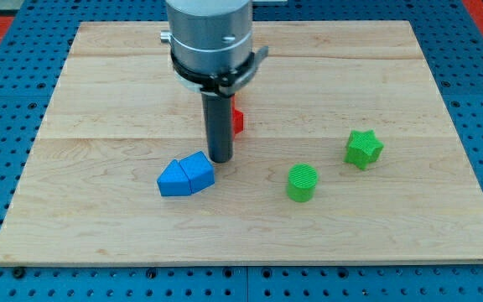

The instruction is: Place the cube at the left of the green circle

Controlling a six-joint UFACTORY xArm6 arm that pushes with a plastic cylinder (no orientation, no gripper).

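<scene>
currently my tip (220,158) rests on the wooden desk (99,92), just to the view's upper right of the blue cube (185,175), near it or perhaps touching; cannot tell which. tool state: a bare rod, no jaws to part or close, nothing clamped. blue reads as two blocks touching, a cube next to the tip and a triangle at its left. a red block (237,121) sits mostly hidden behind the rod, shape not clear. green circle (302,182) stands well to the view's right of the blue blocks, green star (364,148) beyond it, up and right.

judgement: for a good push, get the tip on the far side of the chosen block, push straight toward the spot left of the green circle, slowly, stopping short so the cylinder is not knocked.

containers: none on the desk.
</scene>
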